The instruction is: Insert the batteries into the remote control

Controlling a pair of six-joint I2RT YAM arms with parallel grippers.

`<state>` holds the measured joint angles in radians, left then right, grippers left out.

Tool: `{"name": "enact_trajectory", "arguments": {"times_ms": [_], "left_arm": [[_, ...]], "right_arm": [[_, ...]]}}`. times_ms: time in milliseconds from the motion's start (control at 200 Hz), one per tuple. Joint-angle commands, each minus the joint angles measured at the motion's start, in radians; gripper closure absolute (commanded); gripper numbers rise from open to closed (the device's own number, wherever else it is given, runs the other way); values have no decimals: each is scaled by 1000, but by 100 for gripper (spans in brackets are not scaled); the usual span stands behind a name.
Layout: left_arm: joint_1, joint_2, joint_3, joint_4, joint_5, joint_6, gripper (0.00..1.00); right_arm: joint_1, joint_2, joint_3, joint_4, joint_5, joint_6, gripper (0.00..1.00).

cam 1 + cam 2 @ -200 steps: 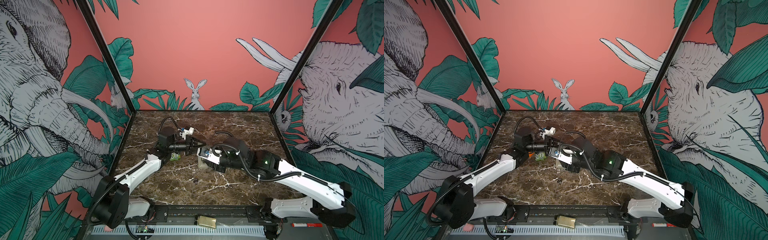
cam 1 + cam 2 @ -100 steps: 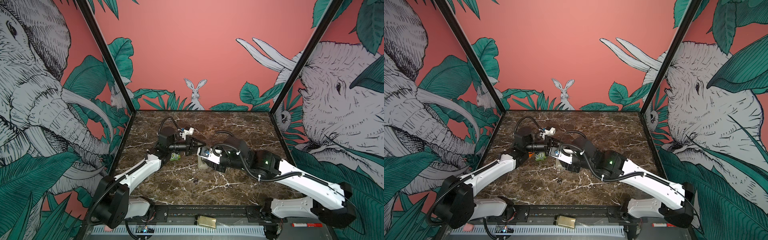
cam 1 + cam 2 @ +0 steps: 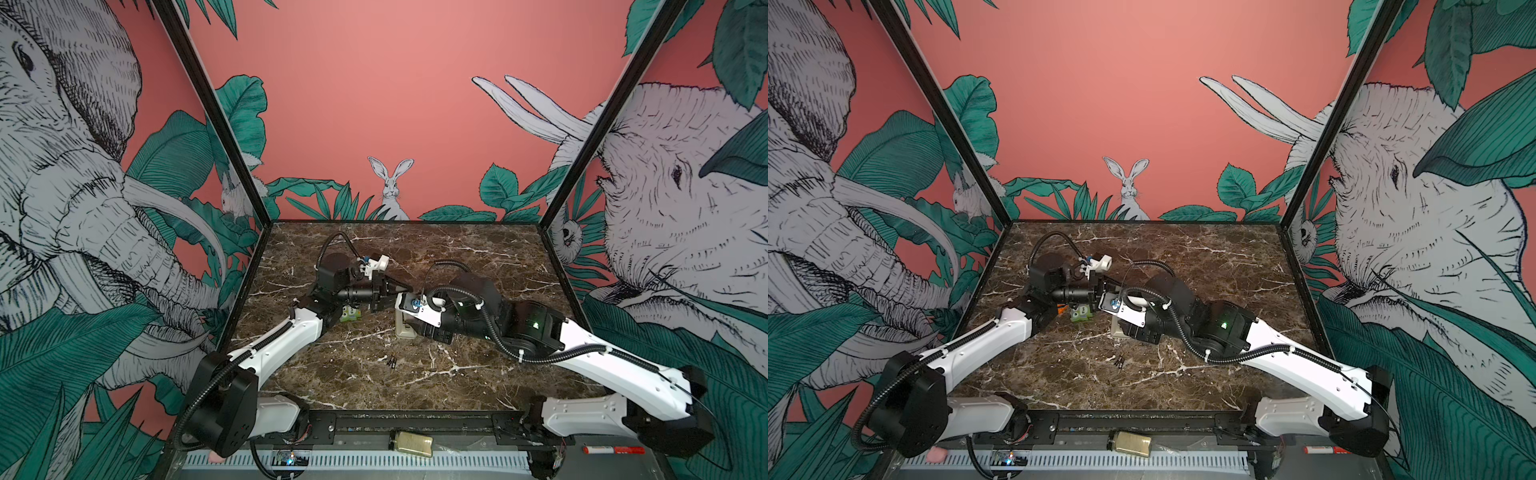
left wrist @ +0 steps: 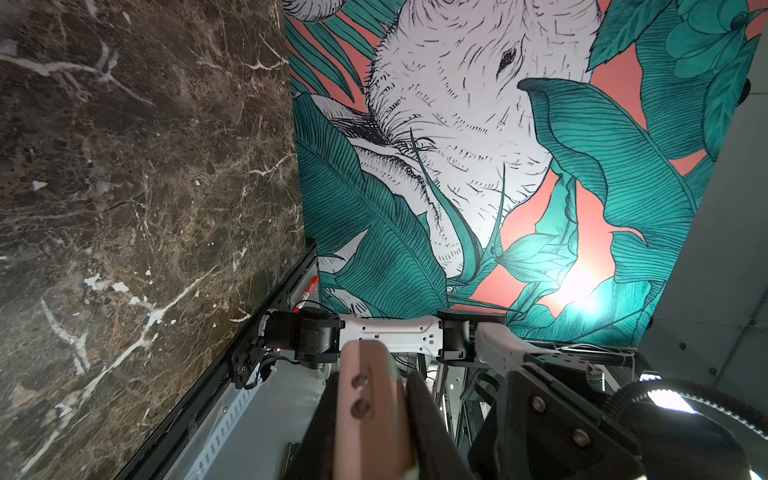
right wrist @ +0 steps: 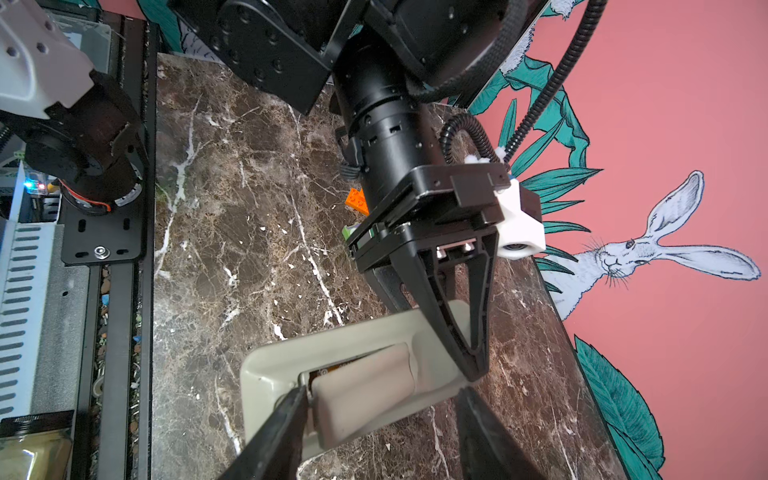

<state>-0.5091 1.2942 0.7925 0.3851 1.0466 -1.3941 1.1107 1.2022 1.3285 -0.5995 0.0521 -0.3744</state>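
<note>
Remote control (image 5: 286, 365) lies back-up on the marble table (image 3: 457, 374), near the middle and under the right arm's wrist, its grey-beige back towards the wrist camera. Its battery cover (image 5: 361, 390) sits ajar over the recess, and a sliver of orange-brown shows at the open edge. No lettering on the back can be made out.

Right gripper (image 5: 384, 392) has its jaws apart, straddling the cover. One fingertip (image 5: 301, 395) touches the cover's edge at the gap. The other stands clear of the cover, and nothing is clamped.

Left gripper (image 5: 471, 370) has its jaws pressed together with nothing visible between them. Its tip meets the remote's far end, beside the recess.

Batteries (image 3: 391, 361) lie together on bare marble in both top views, nearer the front edge than the remote and apart from both grippers.

Green owl-faced block (image 3: 349, 313) sits under the left arm's wrist, with an orange brick (image 5: 356, 201) just beside it.

On the front ledge, off the marble, a jar (image 3: 411, 442) of yellowish contents lies on its side. A red marker (image 3: 609, 449) lies by the right arm's base, its print too small to read.
</note>
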Motion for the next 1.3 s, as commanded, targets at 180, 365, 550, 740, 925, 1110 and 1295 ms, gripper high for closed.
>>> {"name": "enact_trajectory", "arguments": {"times_ms": [180,365,550,740,925,1110,1295], "left_arm": [[-12,-19,29,22,65,0,100],[-8,-14,25,23,61,3,100],[-5,-7,31,30,60,-2,100],[1,5,36,35,54,-3,100],[4,8,36,35,49,0,100],[10,11,31,35,37,5,100],[13,11,32,30,34,8,100]], "right_arm": [[-17,-2,-10,27,35,-12,42],[-15,-4,-10,27,19,-9,40],[-15,-5,-41,28,12,-6,37],[-15,-5,-47,33,13,-7,37],[-15,-6,-43,41,16,8,36],[-14,-8,-47,49,11,29,34],[-14,-10,-47,48,14,31,34]]}}
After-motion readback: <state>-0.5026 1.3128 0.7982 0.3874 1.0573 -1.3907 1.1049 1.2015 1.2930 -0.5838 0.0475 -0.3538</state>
